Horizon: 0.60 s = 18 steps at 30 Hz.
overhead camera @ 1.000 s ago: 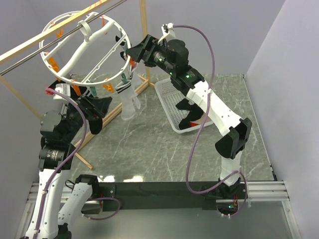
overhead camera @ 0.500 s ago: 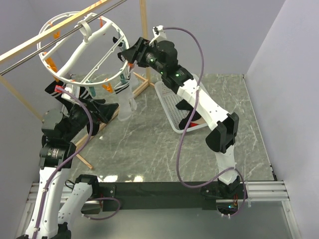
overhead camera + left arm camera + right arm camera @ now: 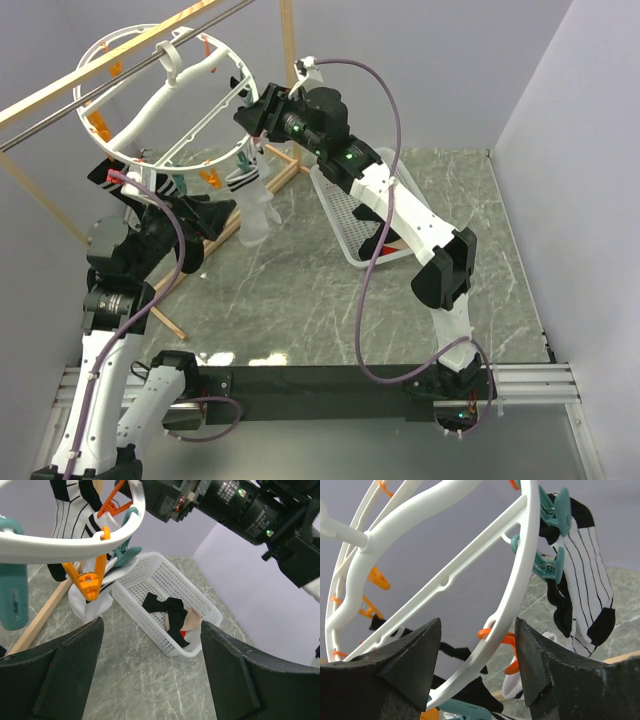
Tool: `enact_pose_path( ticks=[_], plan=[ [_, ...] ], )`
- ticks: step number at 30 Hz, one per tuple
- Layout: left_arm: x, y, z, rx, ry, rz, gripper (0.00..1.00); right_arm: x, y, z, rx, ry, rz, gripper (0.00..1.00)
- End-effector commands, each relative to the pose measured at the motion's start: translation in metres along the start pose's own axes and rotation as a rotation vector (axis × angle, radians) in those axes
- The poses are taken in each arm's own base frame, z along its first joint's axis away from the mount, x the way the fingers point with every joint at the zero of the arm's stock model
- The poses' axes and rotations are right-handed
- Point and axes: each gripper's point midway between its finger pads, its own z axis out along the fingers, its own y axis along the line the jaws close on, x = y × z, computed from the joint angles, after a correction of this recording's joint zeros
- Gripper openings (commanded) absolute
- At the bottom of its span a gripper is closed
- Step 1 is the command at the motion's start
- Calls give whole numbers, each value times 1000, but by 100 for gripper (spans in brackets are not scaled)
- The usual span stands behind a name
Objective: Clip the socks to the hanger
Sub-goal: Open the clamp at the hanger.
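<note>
So the right gripper (image 3: pixel 477 677) is sitting with its jaws wide apart, straddling the hanger (image 3: pixel 524 545) rim and not pinching anything yet. The left gripper (image 3: pixel 150 680) is hanging open too, empty, pointing sideways toward the basket (image 3: pixel 150 572).

Looks to me like the right one is going for a steadying hold. I'd be closing gently on bare rim between clips, since the ring is dangling off a rail (image 3: pixel 50 120) and will probably swing. I'd also be keeping off the striped sock (image 3: pixel 585 590) right beside it.

Counting:
- one hanger, one basket, two grippers
- two teal clips (image 3: pixel 555 510) on the near rim
- two hanging socks I can separate: the striped sock and a white sock (image 3: pixel 256 215)
- a dark heap (image 3: pixel 167 612) in the basket that I can't count
</note>
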Motion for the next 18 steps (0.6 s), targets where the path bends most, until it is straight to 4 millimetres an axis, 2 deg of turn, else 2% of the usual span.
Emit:
enact_pose_path(
  ticks=[1,6,7,9,10,16,18],
  plan=[
    [-12,-1,4,-3,-52,-23,83,-24,40,-20,-71,-52,-44,67],
    [-24,7,3,-82,-83,-54,83,-25,39,-27,-45,-69,-40,65],
    [-34,11,1,-123,-113,-55,81,-26,38,-27,-38,-71,-29,65],
    [-34,21,-1,-190,-112,-87,81,-28,35,-27,-14,-75,-9,65],
    [-42,27,-3,-238,-139,-91,80,-31,38,-27,-17,-80,-6,65],
    [-40,47,-10,-364,-106,-53,81,-37,41,-22,-24,-96,2,65],
    [-37,60,-12,-433,-94,-59,81,-37,39,-19,-13,-100,1,65]
  ],
)
